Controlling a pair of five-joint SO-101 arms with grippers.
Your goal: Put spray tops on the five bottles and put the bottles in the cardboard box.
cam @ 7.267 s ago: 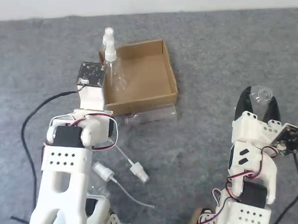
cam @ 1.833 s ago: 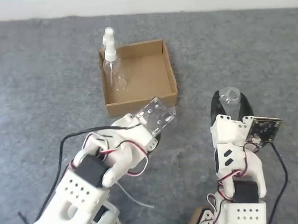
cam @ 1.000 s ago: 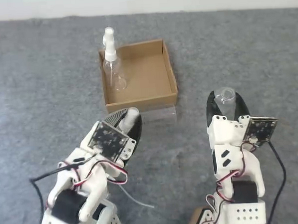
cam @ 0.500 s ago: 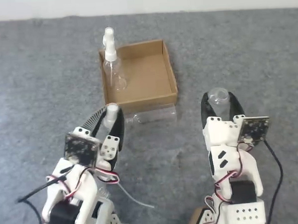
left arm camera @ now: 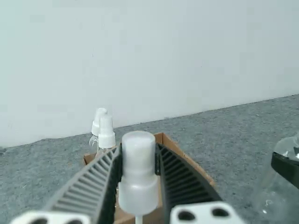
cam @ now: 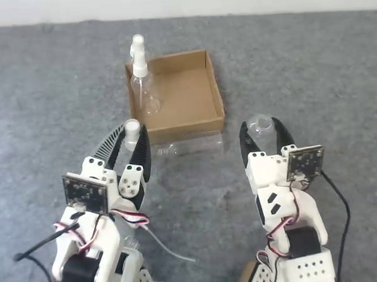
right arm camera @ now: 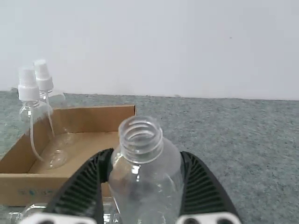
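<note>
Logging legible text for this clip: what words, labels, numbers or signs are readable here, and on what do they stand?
No text can be read.
Brown cardboard box: faint blue print on its outer wall, too blurred to read.
Dark circuit board on the left arm: marks too small to read.
Open-necked clear plastic bottle and white spray top: no label visible.

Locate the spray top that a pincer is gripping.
The spray top is clamped in the left pincer, on the left in the high view, just in front of the cardboard box's near-left corner and beside the lying bottle.
</note>
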